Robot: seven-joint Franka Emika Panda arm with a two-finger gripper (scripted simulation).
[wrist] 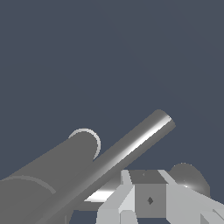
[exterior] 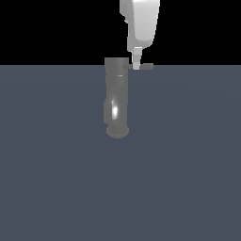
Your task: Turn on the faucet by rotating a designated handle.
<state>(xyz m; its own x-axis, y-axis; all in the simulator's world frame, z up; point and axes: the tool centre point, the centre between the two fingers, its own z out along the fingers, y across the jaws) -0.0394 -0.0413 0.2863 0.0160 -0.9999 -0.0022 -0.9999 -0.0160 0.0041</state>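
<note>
On the grey table (exterior: 56, 188) stands one faucet (exterior: 116, 101), with one handle (exterior: 147, 67) projecting from its cap toward the exterior view's right. One claw (exterior: 136, 66) comes down from above, its tip at the handle just beside the cap. Whether its fingers are spread or pressed together cannot be told.

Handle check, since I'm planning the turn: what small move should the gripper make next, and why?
Probably a short sideways push on the handle to start it rotating. In the exterior view the gripper sits right at the bar where it leaves the faucet cap; whether it touches is unclear.
</note>
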